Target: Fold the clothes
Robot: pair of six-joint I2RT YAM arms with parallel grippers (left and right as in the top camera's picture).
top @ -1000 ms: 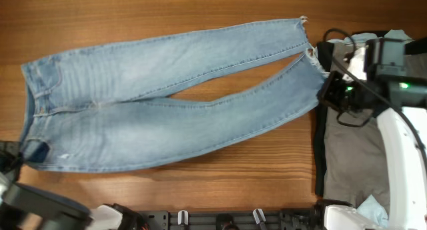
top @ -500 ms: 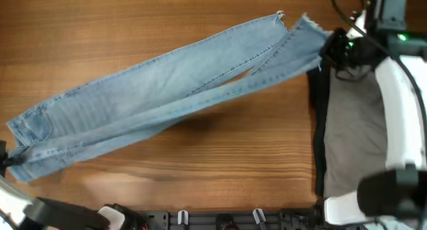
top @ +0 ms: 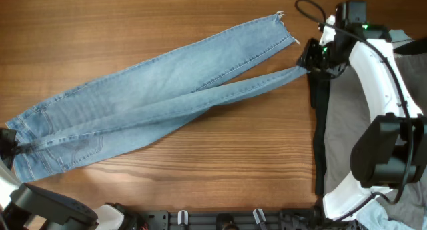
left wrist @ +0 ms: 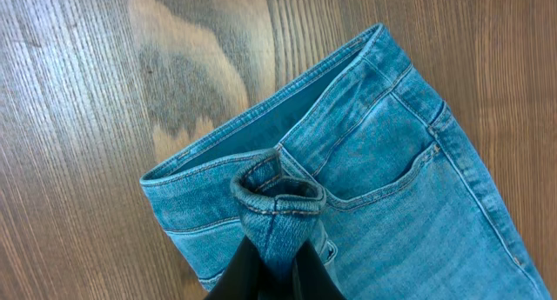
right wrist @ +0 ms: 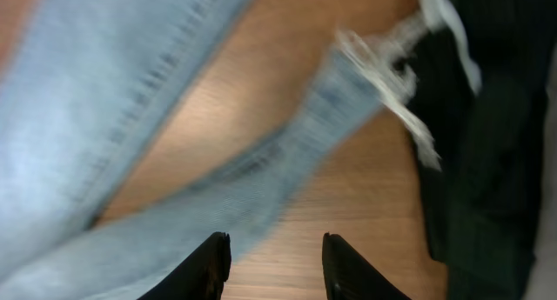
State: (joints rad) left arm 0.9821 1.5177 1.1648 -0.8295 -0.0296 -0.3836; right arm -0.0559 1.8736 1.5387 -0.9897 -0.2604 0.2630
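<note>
Jeans: limp, weighty denim, grab at hem. Left hand clenched on waistband; right hand fingers apart, empty.

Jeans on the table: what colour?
Faded light blue denim. The jeans show best in the overhead view.

The overhead camera looked straight down from high up at the table. The left wrist camera looked down from very close at the waist of the jeans. The right wrist camera looked down past the right gripper at a leg end. All 3 saw the jeans.
</note>
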